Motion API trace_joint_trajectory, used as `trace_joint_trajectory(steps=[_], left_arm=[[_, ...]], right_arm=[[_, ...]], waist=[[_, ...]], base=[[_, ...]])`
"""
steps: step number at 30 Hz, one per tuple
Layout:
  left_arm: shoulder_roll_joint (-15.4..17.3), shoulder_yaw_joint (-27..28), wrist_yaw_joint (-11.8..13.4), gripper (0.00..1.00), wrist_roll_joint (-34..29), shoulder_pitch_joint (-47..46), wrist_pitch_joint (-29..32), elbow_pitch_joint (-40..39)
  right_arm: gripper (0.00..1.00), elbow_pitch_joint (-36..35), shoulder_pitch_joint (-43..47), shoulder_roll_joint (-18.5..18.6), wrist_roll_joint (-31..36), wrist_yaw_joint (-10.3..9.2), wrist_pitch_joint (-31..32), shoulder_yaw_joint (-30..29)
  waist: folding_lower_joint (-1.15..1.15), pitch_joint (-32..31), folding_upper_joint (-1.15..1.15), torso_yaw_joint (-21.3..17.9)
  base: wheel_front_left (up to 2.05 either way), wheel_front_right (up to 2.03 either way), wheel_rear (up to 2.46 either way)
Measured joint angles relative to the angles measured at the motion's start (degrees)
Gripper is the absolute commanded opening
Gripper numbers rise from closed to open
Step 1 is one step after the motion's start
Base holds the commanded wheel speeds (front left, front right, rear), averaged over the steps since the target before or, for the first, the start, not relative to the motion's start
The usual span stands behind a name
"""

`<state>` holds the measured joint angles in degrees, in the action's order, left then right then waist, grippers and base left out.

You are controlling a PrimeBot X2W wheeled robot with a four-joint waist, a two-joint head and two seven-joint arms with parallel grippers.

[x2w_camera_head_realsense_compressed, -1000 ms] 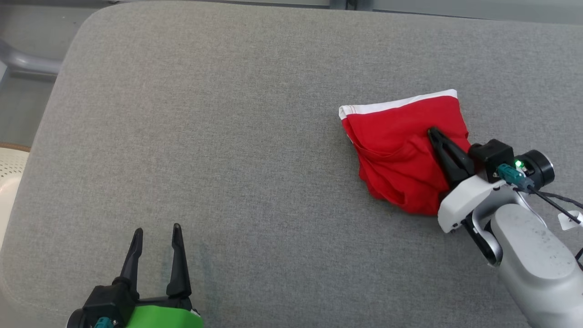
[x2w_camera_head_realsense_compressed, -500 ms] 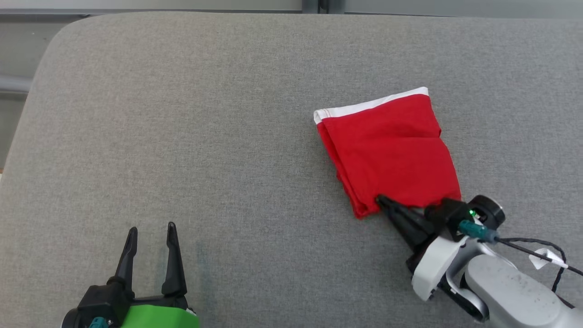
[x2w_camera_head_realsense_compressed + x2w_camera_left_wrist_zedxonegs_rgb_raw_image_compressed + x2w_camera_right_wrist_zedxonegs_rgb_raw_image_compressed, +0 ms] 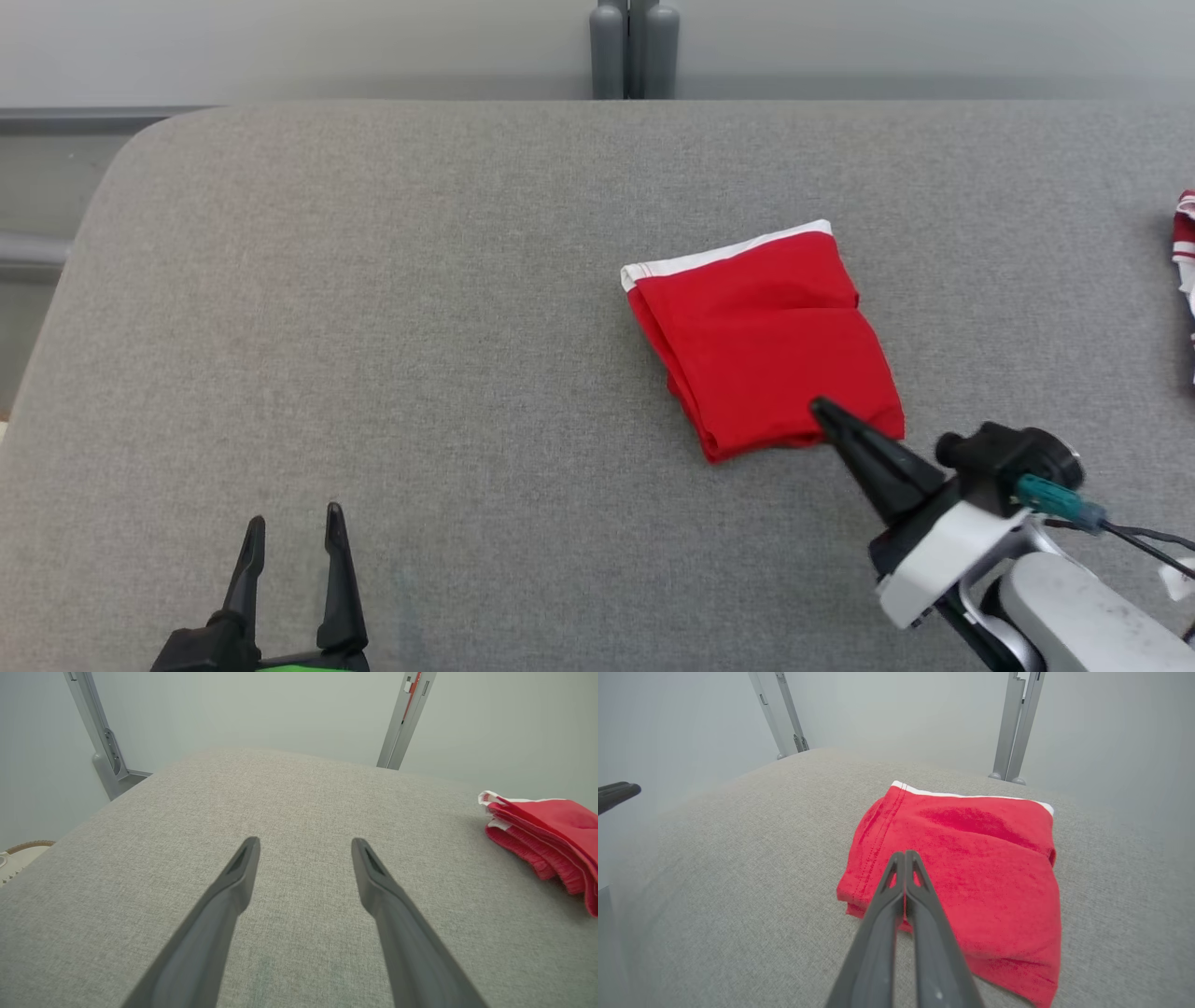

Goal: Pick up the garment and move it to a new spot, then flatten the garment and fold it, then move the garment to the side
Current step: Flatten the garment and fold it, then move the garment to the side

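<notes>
Checked the red cloth garment with a white band (image 3: 766,345): lies folded into a flat squarish pack directly ahead of the right claw (image 3: 820,411), on the grey woven fabric pad (image 3: 373,327), white band on the side farthest from that claw. Was a rumpled heap a second ago with the same claw pressed across its middle; flat by half a second ago with the claw at its near edge; now smooth, layers stacked. Head camera tilted meanwhile, so not counting the pack's drift in frame as real travel. Reads as flatten-and-fold done or nearly so, which leaves only the move to the side. Right claw: fingers pressed together, nothing visibly pinched, tip over the middle of the pack's near edge. Not touching cloth, hovering above. Would need to open before any grab. Left claw (image 3: 294,516): fingers apart, empty, well off to the right claw's left, over bare pad. Hidden or unclear: bit of near edge under the right claw's tip; lower layers of the fold; left claw's body cut by the bottom edge; red-and-white striped scrap of cloth (image 3: 1186,261) far to the right claw's right, mostly cropped, can't identify. In the left wrist view, garment cropped at the frame edge.
</notes>
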<state>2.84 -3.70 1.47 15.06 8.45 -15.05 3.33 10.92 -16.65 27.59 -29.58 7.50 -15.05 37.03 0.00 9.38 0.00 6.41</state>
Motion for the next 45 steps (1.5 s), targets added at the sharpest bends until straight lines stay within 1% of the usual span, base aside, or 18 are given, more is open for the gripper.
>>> trace_joint_trajectory(steps=[1, 2, 3, 4, 5, 8, 11, 15, 19, 23, 27, 35, 37, 39, 41, 43, 45], left_arm=[[0.0, 0.4, 0.0, 1.0, -0.1, 0.6, 0.0, 0.0], [0.0, 0.5, 0.0, 1.0, -0.2, 0.9, 0.0, 0.0], [0.0, 0.8, 0.0, 1.0, -0.5, 1.4, 0.0, -0.1], [0.0, 1.0, -0.1, 1.0, -0.8, 1.9, 0.0, -0.1], [0.0, 1.3, -0.3, 1.0, -1.1, 2.3, 0.0, -0.1], [0.0, 1.8, -1.1, 1.0, -1.5, 3.2, 0.0, 0.2], [0.0, 2.4, -1.5, 1.0, -1.6, 4.0, 0.0, 0.6], [0.0, 3.0, -2.0, 1.0, -1.7, 5.0, 0.0, 1.2], [0.0, 2.9, -2.4, 1.0, -1.7, 5.1, 0.0, 1.2], [0.0, 2.6, -2.9, 1.0, -1.7, 5.3, 0.0, 1.3], [0.0, 2.4, -3.0, 1.0, -1.7, 5.2, 0.0, 1.3], [0.0, 2.4, -3.1, 1.0, -1.6, 5.2, 0.0, 1.4], [0.0, 2.4, -3.2, 1.0, -1.6, 5.2, 0.0, 1.5], [0.0, 2.4, -3.2, 1.0, -1.6, 5.1, 0.0, 1.3], [0.0, 2.4, -3.2, 1.0, -1.6, 4.9, 0.0, 1.1], [0.0, 2.0, -3.6, 1.0, -1.8, 4.2, 0.0, 1.2], [0.0, 1.9, -3.8, 1.0, -2.0, 3.0, 0.0, 1.2]], right_arm=[[0.3, -1.2, 2.0, -0.3, 1.2, 0.0, 0.0, -3.5], [0.42, -2.1, 3.7, -0.7, 2.0, -0.01, 0.0, -6.4], [0.77, -3.2, 6.1, -1.4, 3.0, 0.0, 0.0, -10.3], [0.96, -4.1, 8.4, -2.5, 4.0, -0.01, 0.0, -14.2], [1.0, -4.9, 10.6, -3.5, 5.2, -0.01, 0.0, -17.7], [1.0, -5.6, 15.9, -5.9, 8.4, -0.01, 0.0, -25.4], [1.0, -5.0, 19.4, -8.3, 10.0, -0.01, 0.0, -30.3], [1.0, -2.4, 22.0, -9.9, 11.4, -0.01, 0.0, -33.0], [1.0, -1.2, 22.4, -11.2, 11.8, -0.01, 0.0, -34.7], [1.0, -1.0, 22.4, -11.8, 12.0, -0.01, 0.0, -35.4], [1.0, -1.2, 22.2, -12.6, 12.1, -0.01, 0.0, -36.3], [1.0, -1.3, 22.1, -12.8, 12.2, -0.01, 0.0, -36.4], [1.0, -1.4, 21.8, -13.4, 11.5, -0.01, 0.0, -36.9], [1.0, -2.0, 20.0, -14.6, 9.3, -0.01, 0.0, -37.3], [1.0, -1.9, 17.0, -14.2, 7.4, -0.01, 0.0, -34.9], [1.0, 0.0, 13.2, -12.6, 4.6, 0.0, 0.6, -31.3], [1.0, 2.3, 9.2, -10.6, 2.1, -0.02, 5.6, -27.9]], waist=[[0.0, -0.6, 0.0, -0.2], [0.0, -1.1, 0.0, -0.4], [0.0, -1.8, 0.0, -0.6], [0.0, -2.3, 0.0, -0.9], [0.0, -2.9, 0.0, -1.2], [0.0, -4.2, 0.0, -2.2], [0.0, -5.2, 0.0, -3.3], [0.0, -6.6, 0.0, -4.7], [0.0, -7.7, 0.0, -5.8], [0.0, -8.0, 0.0, -6.3], [0.0, -7.7, 0.0, -6.4], [0.0, -7.4, 0.0, -6.3], [0.0, -7.2, 0.0, -6.1], [0.0, -6.7, 0.0, -6.0], [0.0, -6.0, 0.0, -5.9], [0.0, -4.9, 0.0, -5.7], [0.0, -3.9, 0.0, -5.5]], base=[[0.0, 0.0, 0.0], [0.0, 0.0, 0.0], [0.0, 0.0, 0.0], [0.0, 0.0, 0.0], [0.0, 0.0, 0.0], [0.0, 0.0, 0.0], [0.0, 0.0, 0.0], [0.0, 0.0, 0.0], [0.0, 0.0, 0.0], [0.0, 0.0, 0.0], [0.0, 0.0, 0.0], [0.0, 0.0, 0.0], [0.0, 0.0, 0.0], [0.0, 0.0, 0.0], [0.0, 0.0, 0.0], [0.0, 0.0, 0.0], [0.0, 0.0, 0.0]])
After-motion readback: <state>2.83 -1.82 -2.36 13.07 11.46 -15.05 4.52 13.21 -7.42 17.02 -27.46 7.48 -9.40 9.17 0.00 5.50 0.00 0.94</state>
